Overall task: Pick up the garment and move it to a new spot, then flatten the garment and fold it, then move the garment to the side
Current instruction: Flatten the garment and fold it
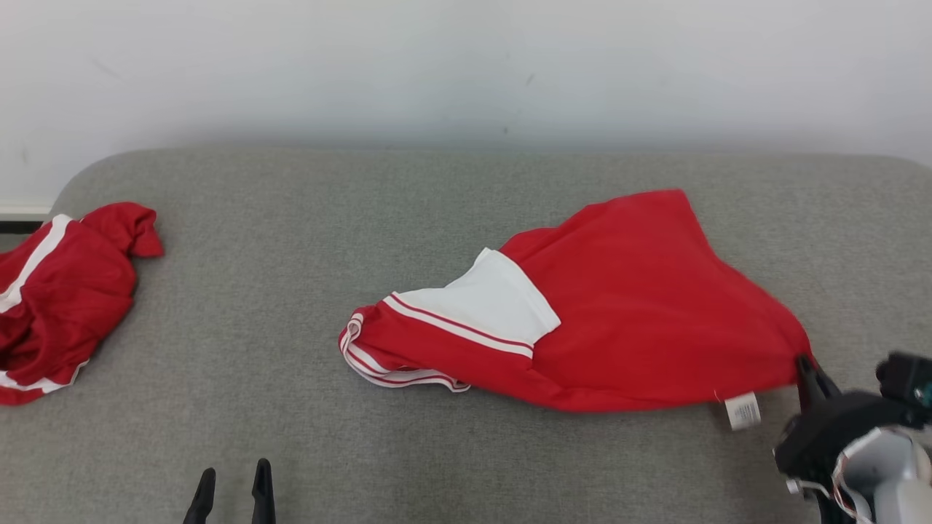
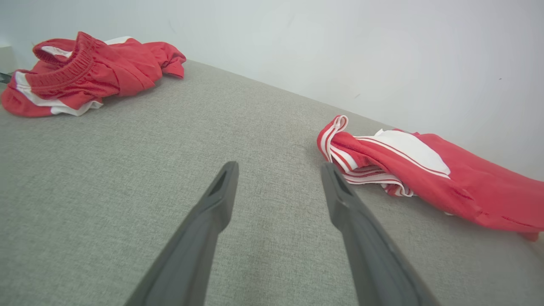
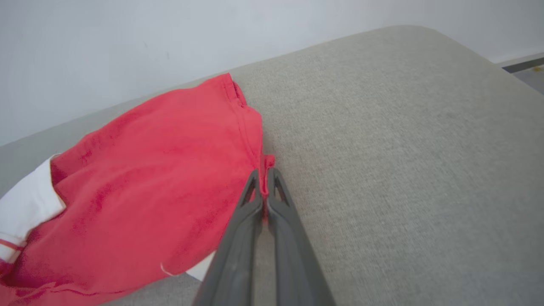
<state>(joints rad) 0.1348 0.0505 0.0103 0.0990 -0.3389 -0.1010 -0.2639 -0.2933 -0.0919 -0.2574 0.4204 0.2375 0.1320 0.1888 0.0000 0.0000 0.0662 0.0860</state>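
Grey cushion [image 1: 291, 291] bears the garment [image 1: 641, 313] at 3 o'clock. Right wrist view shows right gripper [image 3: 264, 174] pinching its hem; left gripper [image 1: 234, 471], 7 o'clock, spread

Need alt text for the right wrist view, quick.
The right gripper has its jaws shut on the edge of a red garment with a white panel, lying on a grey cushion. A pale wall stands behind.

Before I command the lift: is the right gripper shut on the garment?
Shut on it. In the right wrist view the right gripper has its jaws pressed together, with a bit of the garment's red edge pinched between them.
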